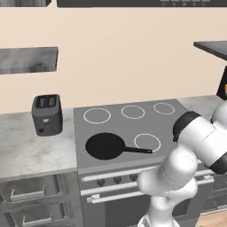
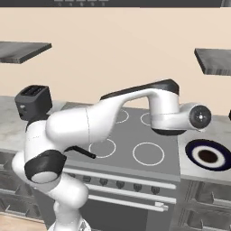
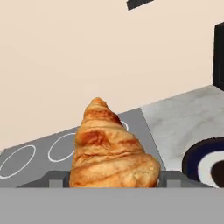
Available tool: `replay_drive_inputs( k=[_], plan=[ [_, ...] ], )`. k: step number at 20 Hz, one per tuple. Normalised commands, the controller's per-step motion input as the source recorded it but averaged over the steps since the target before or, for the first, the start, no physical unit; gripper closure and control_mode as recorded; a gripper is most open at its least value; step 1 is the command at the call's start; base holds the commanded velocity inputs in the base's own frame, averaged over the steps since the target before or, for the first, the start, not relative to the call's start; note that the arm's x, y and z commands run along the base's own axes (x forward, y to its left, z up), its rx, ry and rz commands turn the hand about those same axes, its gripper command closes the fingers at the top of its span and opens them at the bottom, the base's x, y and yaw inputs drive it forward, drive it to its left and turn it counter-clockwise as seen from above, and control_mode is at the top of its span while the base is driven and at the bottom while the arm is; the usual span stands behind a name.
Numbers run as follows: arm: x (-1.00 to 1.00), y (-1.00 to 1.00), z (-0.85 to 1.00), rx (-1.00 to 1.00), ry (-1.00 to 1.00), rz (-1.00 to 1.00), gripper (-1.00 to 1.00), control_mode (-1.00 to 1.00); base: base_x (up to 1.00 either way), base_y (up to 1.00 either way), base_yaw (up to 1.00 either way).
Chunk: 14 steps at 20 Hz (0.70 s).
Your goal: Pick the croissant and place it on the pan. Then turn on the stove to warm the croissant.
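The croissant (image 3: 111,148), golden-orange with browner ridges, stands point-up between my gripper (image 3: 113,181), which is shut on it; a grey fingertip (image 3: 55,180) shows at each side of its base. Behind it lie the right edge of the stove (image 3: 65,151) and the marble counter. The black pan (image 1: 105,145) sits on the stove's (image 1: 128,126) front left burner with its handle pointing right, and holds nothing. My hand (image 2: 198,116) hangs over the stove's right edge, far right of the pan. In the right base view my arm hides most of the pan; only its handle (image 2: 85,153) shows.
A dark toaster (image 1: 46,114) stands on the counter left of the stove. A dark blue-rimmed plate (image 2: 207,155) lies on the counter right of it. A row of dark knobs (image 1: 117,180) runs along the stove's front. Grey shelves (image 2: 214,61) hang on the wall.
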Motion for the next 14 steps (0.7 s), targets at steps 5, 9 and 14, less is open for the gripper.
replay_drive_inputs(
  k=[5,9,14],
  plan=[
    [-0.16,0.99,0.54,-0.01,0.00,0.42,1.00,-1.00,0.00,0.00,0.00],
    [-0.14,1.00,0.36,0.00,0.00,0.49,1.00,-1.00,0.00,0.00,0.00],
    [-0.04,1.00,0.27,-0.04,0.00,0.49,1.00,-1.00,0.00,0.00,0.00]
  ],
)
